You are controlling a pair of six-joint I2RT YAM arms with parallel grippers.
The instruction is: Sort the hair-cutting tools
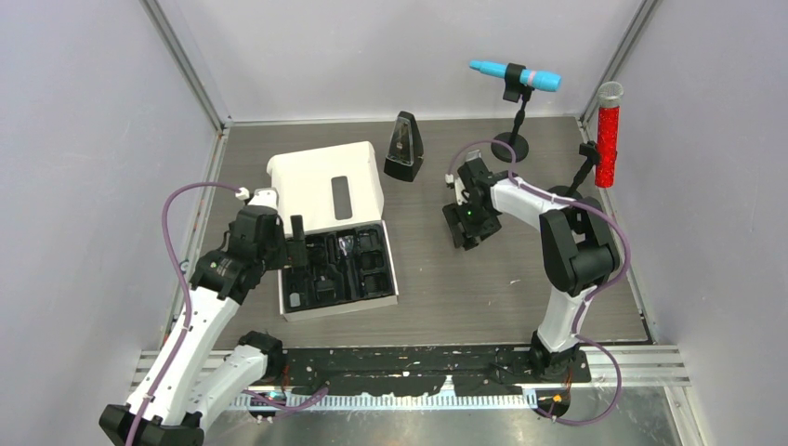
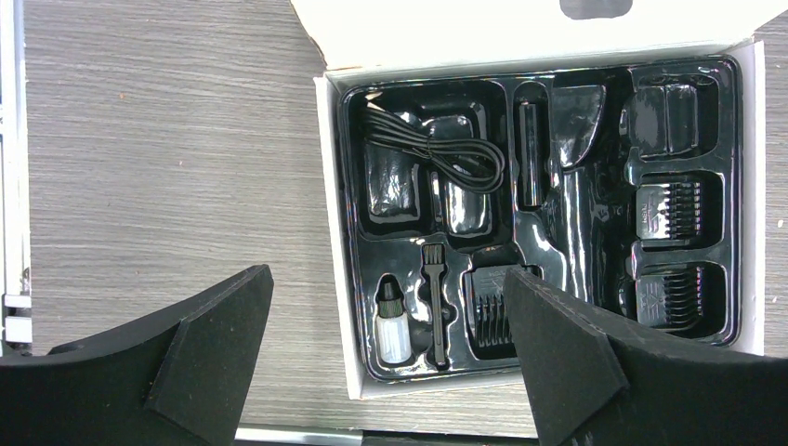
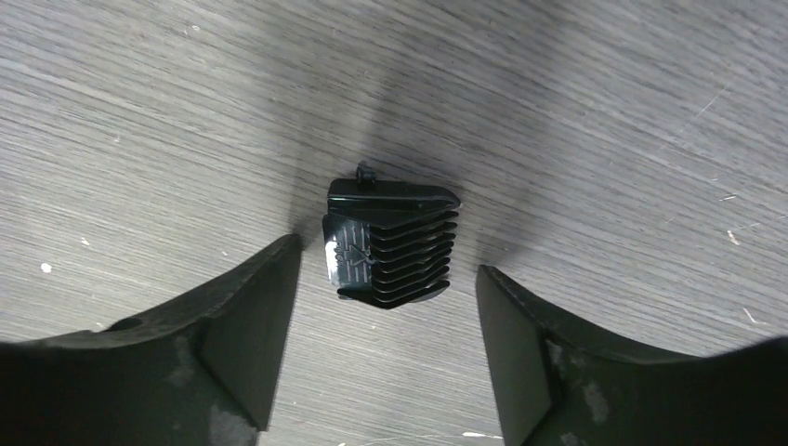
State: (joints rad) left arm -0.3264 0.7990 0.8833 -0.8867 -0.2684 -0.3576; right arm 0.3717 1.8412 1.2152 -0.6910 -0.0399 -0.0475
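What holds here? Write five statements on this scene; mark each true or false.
1. A comb guard lies on the table, inside the open right pincer. True.
2. The coiled cable lies on the bare table. False: it sits in a compartment of the box.
3. The left pincer is shut. False: it is open above the box.
4. The small bottle sits beside a brush in the box. True.
5. The metronome stands inside the box. False: it stands on the table behind it.

No legible text or labels
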